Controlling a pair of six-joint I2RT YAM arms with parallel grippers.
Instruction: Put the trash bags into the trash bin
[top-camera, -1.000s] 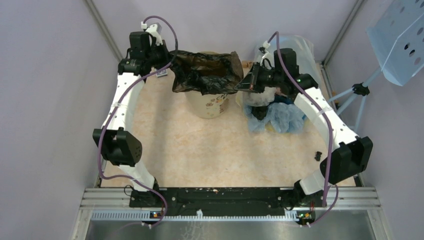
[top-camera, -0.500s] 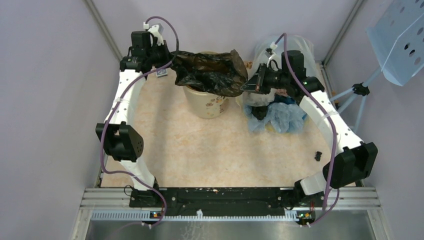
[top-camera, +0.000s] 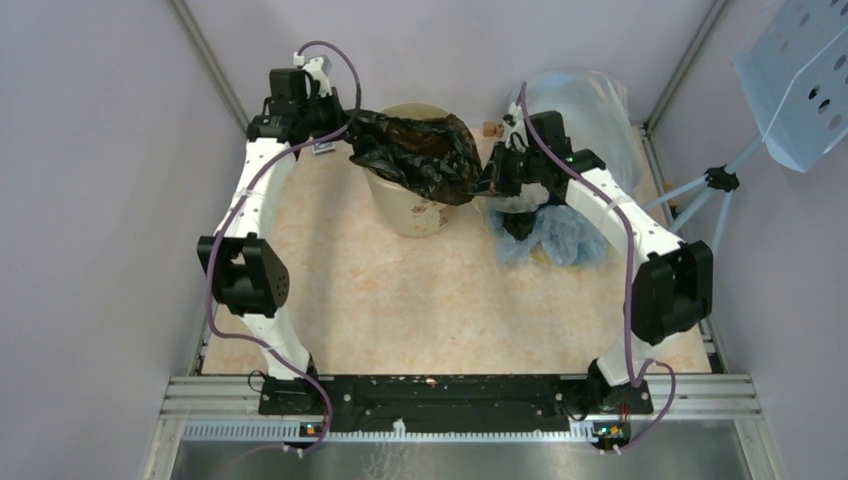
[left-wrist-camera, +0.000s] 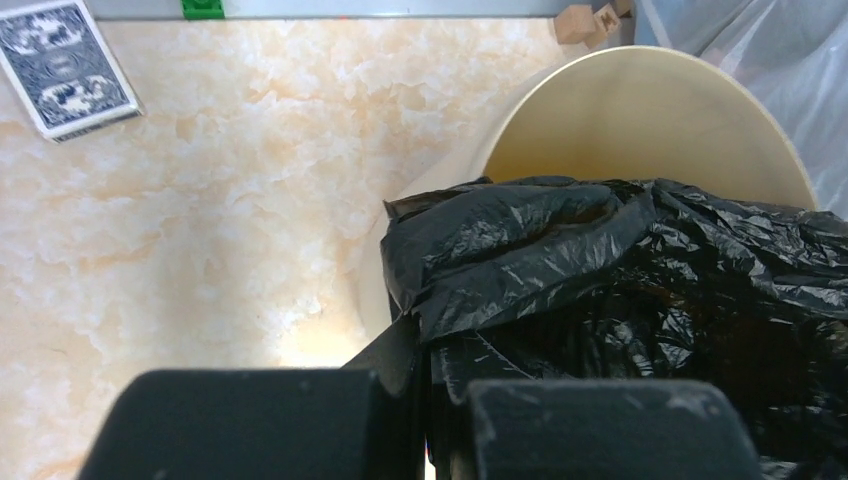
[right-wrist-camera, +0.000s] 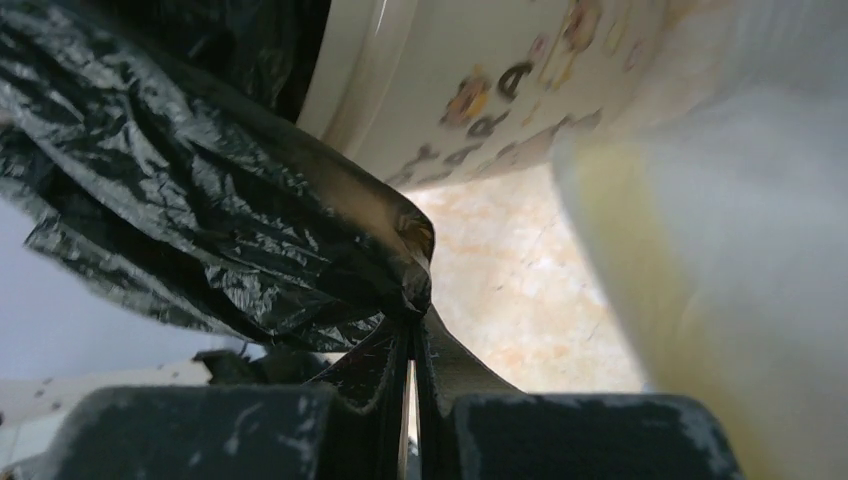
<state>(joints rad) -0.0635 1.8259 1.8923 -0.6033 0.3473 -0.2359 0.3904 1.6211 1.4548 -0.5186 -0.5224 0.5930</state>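
A black trash bag (top-camera: 418, 152) hangs stretched over the cream trash bin (top-camera: 408, 212), which has brown lettering on its side. My left gripper (top-camera: 345, 128) is shut on the bag's left edge, at the bin's left rim. My right gripper (top-camera: 487, 178) is shut on the bag's right edge, beside the bin's right side. In the left wrist view the bag (left-wrist-camera: 620, 270) lies over the bin's open mouth (left-wrist-camera: 640, 125). In the right wrist view the bag (right-wrist-camera: 190, 190) bunches at my fingertips, with the bin's printed wall (right-wrist-camera: 480, 90) behind.
A large translucent whitish sack (top-camera: 580, 100) stands at the back right. A crumpled blue bag (top-camera: 565, 235) lies on the table under my right arm. A playing-card box (left-wrist-camera: 65, 65) lies left of the bin. Small wooden blocks (top-camera: 490, 128) lie behind the bin.
Both grippers have moved lower. The bag went from held up above the bin to hanging lower over its mouth.
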